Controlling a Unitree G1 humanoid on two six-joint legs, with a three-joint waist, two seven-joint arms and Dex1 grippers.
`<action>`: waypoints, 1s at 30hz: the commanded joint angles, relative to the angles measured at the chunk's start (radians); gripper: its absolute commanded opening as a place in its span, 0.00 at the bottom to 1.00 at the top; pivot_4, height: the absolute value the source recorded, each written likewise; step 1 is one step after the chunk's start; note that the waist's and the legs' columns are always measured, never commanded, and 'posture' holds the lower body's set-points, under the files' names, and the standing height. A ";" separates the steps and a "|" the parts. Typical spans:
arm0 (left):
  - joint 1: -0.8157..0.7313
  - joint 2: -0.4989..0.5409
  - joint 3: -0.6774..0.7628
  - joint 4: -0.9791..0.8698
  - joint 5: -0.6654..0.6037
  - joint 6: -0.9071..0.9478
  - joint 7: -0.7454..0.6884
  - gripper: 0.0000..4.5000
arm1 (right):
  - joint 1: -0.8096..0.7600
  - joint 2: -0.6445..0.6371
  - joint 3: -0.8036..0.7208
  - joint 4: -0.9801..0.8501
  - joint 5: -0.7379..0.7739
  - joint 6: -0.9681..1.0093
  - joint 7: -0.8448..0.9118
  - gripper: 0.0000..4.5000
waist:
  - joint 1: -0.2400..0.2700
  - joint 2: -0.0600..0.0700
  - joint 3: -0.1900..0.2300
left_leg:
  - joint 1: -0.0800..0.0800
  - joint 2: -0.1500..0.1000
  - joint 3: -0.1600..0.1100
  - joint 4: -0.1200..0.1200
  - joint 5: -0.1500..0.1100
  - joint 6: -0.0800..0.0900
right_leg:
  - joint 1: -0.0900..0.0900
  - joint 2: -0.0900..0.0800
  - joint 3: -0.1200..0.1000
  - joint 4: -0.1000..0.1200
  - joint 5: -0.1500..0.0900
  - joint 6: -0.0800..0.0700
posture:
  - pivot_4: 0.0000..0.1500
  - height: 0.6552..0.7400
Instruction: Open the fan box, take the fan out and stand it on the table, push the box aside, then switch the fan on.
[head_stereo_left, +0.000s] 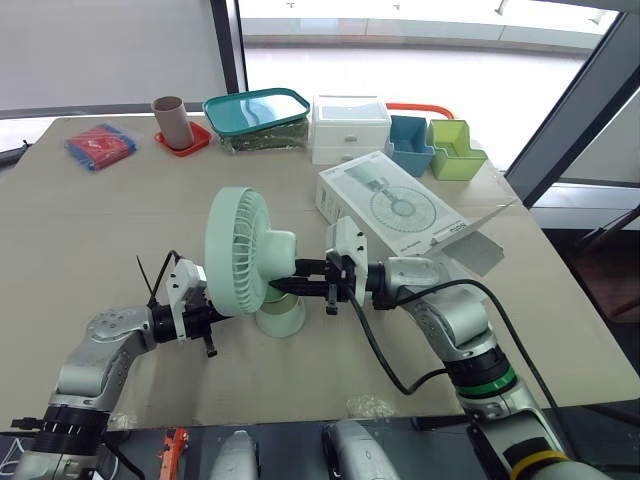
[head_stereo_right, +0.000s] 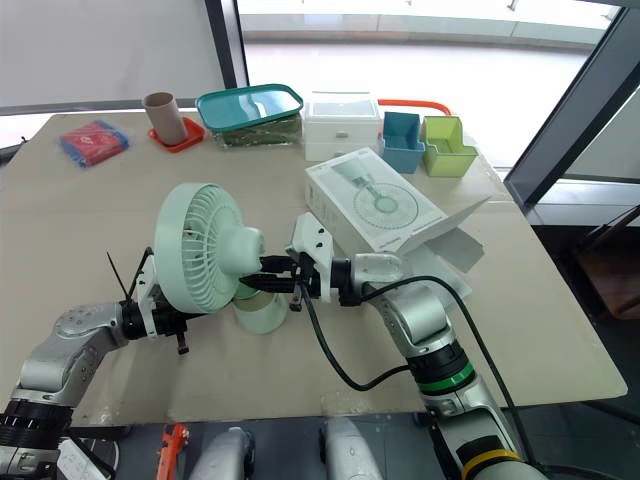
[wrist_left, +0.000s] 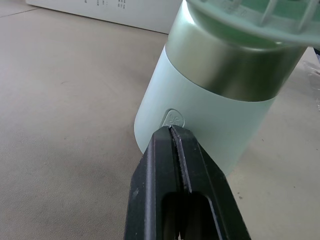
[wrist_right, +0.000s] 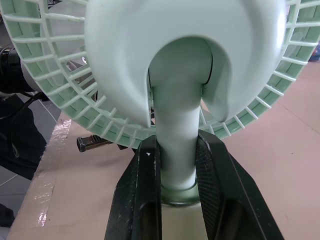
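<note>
Left eye view, surface: broad and tan, with plenty of room around the fan. Only real hazard is the near edge, not far from the fan's foot.
Fan box: lying flat behind and to the right of the fan, end flap open, apart from the fan. Looks to be pushed aside, so unlikely to get in the way.
Fan: out of the box, upright on its round base on the surface, between both tools. Top-heavy, so likely to tip backward or skid if the push on the switch is stronger than the hold on the neck.
Right tool: fingers spread to the width of the neck and no wider, pinching it from both sides just below the head. If let go too soon, nothing left to brace the fan against the other arm's push.
Left tool: fingers pressed together into one blunt tip, holding nothing. Tip at the lower rim of the switch, touching or very nearly touching; cannot tell which.
Switch: small oval button low on the front of the base. Tip sits below the button's centre, so could slide off under it and rub the base without pressing it in.
</note>
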 joint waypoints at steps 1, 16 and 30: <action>-0.021 -0.008 -0.023 -0.033 -0.007 -0.008 -0.024 0.00 | -0.003 0.010 0.012 -0.040 0.008 -0.008 0.000 0.08 | 0.000 0.000 0.000 | 0.000 0.000 0.000 0.000 0.000 0.000 | 0.000 0.000 0.000 0.000 0.000 0.000 | 1.00 1.00; -0.022 -0.011 -0.030 -0.037 -0.003 -0.004 -0.021 0.00 | -0.005 0.006 0.013 -0.033 0.006 -0.007 0.002 0.08 | 0.000 0.000 0.000 | 0.000 0.000 0.000 0.000 0.000 0.000 | 0.000 0.000 0.000 0.000 0.000 0.000 | 1.00 1.00; -0.033 -0.016 -0.034 -0.027 0.007 -0.008 -0.024 0.00 | -0.007 0.006 0.015 -0.029 0.000 -0.006 -0.002 0.08 | 0.001 0.000 0.000 | 0.001 0.000 0.000 0.000 0.000 0.000 | 0.001 0.000 0.000 0.000 0.000 0.000 | 1.00 1.00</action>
